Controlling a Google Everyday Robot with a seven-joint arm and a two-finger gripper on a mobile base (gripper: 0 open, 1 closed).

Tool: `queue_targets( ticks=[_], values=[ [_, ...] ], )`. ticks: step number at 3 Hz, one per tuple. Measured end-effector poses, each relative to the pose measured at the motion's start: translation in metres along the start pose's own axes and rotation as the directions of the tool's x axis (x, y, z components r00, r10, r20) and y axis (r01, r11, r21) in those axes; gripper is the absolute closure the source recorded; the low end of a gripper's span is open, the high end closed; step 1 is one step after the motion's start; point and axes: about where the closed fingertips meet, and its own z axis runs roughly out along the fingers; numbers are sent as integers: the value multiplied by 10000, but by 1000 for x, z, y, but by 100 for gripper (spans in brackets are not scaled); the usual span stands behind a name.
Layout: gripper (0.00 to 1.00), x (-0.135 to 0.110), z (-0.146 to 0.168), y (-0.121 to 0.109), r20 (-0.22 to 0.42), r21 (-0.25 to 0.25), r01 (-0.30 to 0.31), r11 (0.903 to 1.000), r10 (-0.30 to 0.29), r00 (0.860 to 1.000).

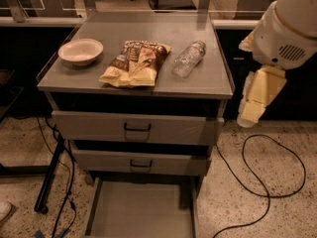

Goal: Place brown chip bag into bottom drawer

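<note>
The brown chip bag (134,62), dark brown and pale yellow, lies flat on the middle of the grey cabinet top (148,26). The bottom drawer (141,213) is pulled out at floor level, and its grey floor is bare. My gripper (252,110) hangs at the right of the cabinet, beside its top right corner and below the white arm housing (290,26). It is to the right of the bag, apart from it, and holds nothing that I can see.
A pale bowl (80,51) sits left of the bag and a clear plastic bottle (188,58) lies right of it. Two upper drawers with black handles (137,128) are closed. A black cable (270,177) loops on the floor at the right. A stand leg (49,182) and cords are at the left.
</note>
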Motion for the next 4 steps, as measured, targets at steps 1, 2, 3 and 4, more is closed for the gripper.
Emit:
queue_targets(
  ticks=[1,2,3,4],
  values=[
    [0,-33,11,-10,286,-265,450,9986,-443,9986],
    [0,-38,12,-11,337,-288,529,9982,-520,9981],
    [0,-57,9,-22,532,-61,589,9982,-585,9969],
    [0,-116,15,-71,605,324,1240,9918,-1258,9902]
  ],
)
